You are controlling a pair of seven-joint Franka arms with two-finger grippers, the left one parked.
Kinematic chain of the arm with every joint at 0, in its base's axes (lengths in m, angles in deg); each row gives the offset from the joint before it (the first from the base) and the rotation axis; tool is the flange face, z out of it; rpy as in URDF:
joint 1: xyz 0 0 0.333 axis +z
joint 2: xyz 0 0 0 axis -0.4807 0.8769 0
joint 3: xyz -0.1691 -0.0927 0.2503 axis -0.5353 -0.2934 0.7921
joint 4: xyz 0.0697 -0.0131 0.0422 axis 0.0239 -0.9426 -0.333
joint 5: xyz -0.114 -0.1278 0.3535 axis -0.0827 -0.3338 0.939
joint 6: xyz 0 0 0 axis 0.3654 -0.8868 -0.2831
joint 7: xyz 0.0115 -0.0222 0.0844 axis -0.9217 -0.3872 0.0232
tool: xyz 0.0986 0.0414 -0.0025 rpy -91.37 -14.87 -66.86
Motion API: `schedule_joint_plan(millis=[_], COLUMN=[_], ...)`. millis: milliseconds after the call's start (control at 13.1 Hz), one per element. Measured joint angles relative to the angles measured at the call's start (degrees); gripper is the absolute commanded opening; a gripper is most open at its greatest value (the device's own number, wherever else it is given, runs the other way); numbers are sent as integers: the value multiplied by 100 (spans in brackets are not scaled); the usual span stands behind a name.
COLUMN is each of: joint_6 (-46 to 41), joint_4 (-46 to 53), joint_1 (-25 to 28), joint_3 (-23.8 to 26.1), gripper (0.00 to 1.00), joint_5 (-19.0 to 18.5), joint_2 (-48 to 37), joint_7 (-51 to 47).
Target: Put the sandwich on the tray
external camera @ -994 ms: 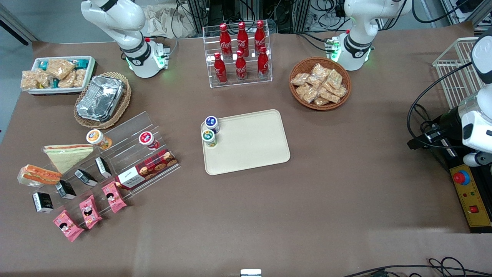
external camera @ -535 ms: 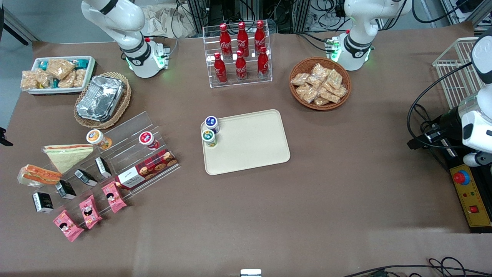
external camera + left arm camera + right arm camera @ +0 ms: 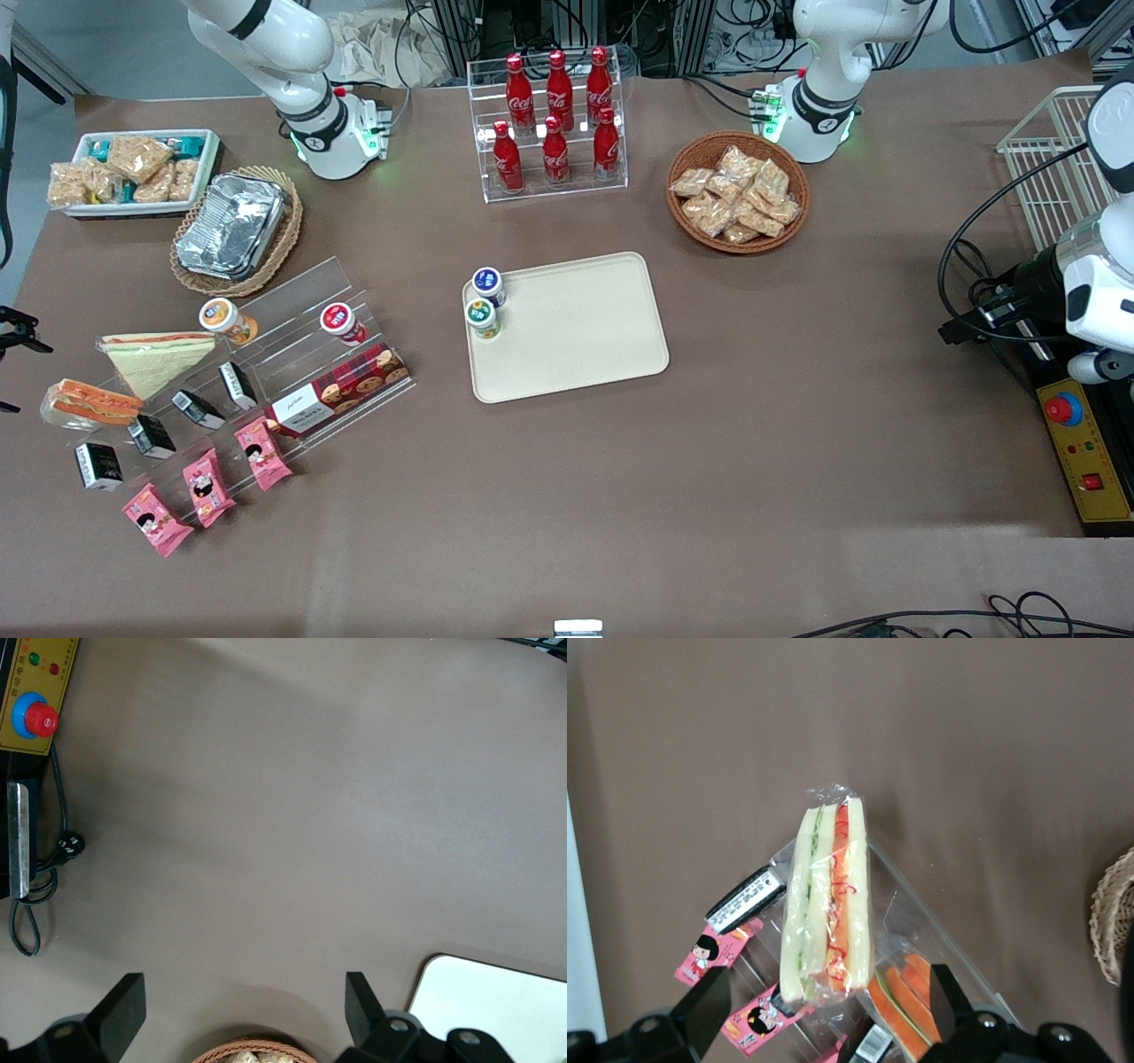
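Gripper point(image 3: 826, 992) hangs released over the working arm's end of the table, its two dark fingers point(image 3: 709, 1005) spread wide with nothing held between them. In the wrist view the sandwich point(image 3: 828, 904) runs lengthwise along the midline between the fingers, and one end of it reaches into the gap. Its clear wrap shows the cut edge, with white bread, a green line and a red line.

From the front, the sandwich point(image 3: 89, 401) lies at the end of a clear stepped stand point(image 3: 292, 354), on the side toward the working arm. A pale sandwich point(image 3: 155, 359) leans just beside it, farther from the camera. Black packs point(image 3: 151, 434) and pink packets point(image 3: 208, 486) lie nearer the camera.

The tray point(image 3: 576, 337) sits well apart from the sandwich, at the middle of the table. Two small cups point(image 3: 483, 301) stand on the edge of it nearest the stand, and the remaining surface is bare.
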State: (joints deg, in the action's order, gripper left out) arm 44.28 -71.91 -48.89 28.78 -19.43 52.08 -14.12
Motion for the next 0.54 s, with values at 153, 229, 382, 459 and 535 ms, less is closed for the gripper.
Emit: schedule_joint_plan(millis=[153,229,382,459,535], joint_6=[73,110,198,231,264], joint_4=[0,0,0,0,0], joint_1=[-4,-4,-2,-2,-2], joint_3=[0,3,20,27,32], gripper=[100,100,100,100,100], joint_5=[46,68,172,202,211], joint_2=[91,132,197,224,252], joint_7=[-6,-9,-15,-17,-20])
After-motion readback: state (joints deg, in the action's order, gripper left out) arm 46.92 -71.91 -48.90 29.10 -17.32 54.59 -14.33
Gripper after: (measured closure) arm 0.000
